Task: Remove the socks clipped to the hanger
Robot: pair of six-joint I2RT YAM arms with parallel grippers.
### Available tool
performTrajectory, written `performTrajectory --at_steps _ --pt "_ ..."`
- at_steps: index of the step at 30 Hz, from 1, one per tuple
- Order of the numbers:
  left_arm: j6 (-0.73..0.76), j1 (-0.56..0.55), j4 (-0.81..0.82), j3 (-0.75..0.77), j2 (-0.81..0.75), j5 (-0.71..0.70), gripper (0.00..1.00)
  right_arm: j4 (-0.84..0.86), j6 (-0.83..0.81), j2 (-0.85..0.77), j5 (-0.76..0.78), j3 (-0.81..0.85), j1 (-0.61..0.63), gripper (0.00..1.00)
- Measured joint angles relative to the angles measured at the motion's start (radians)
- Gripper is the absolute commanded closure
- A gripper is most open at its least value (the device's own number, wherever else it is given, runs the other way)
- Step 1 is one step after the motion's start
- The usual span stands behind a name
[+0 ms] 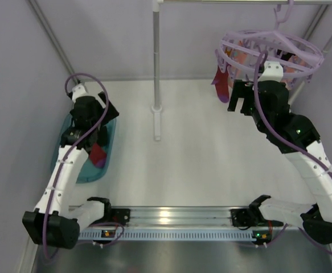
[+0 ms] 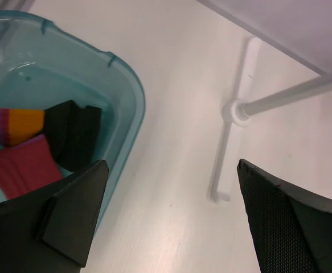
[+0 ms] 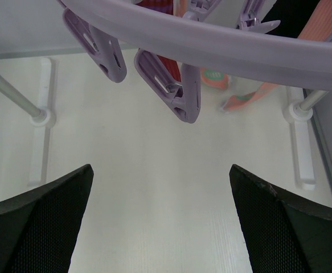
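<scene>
**Both hands open, socks split between hanger and tub**

Left hand (image 2: 171,219) hangs over the far right corner of the teal tub (image 2: 132,91), far left of the bench (image 1: 200,159). Fingers spread wide, nothing between them. Three socks lie in the tub: a magenta-red sock (image 2: 17,168), a black sock (image 2: 74,133) and an orange and purple sock (image 2: 15,124), overlapping one another.

Right hand (image 3: 163,224) is raised at far right, just under the lilac hanger (image 1: 316,57). Also spread wide and empty, touching neither ring nor pegs (image 3: 174,88).

The hanger hangs by its hook from the top rail. Clipped to it are a second magenta-red sock (image 1: 221,83) dangling on its left side, a salmon sock (image 3: 325,25) and a dark sock (image 3: 285,11) further round.

White pole (image 1: 156,57) stands mid-bench, between the arms
</scene>
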Motion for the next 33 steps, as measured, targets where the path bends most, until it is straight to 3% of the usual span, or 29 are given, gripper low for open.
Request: performTrajectory --at_steps 5,14,24,33 --pt "0.006 -0.219 -0.001 0.058 0.024 -0.074 0.01 -0.020 0.001 0.006 0.002 0.009 0.000 0.01" --pt "0.044 -0.576 -0.002 0.180 0.215 -0.198 0.02 -0.065 0.018 0.020 0.008 0.046 0.000 0.01" --pt "0.110 -0.825 0.021 0.347 0.426 -0.274 0.02 -0.117 0.036 0.013 0.028 0.078 0.000 0.01" --pt "0.225 -0.996 0.286 0.401 0.613 -0.200 0.01 -0.184 0.054 -0.020 0.091 0.222 0.000 0.01"
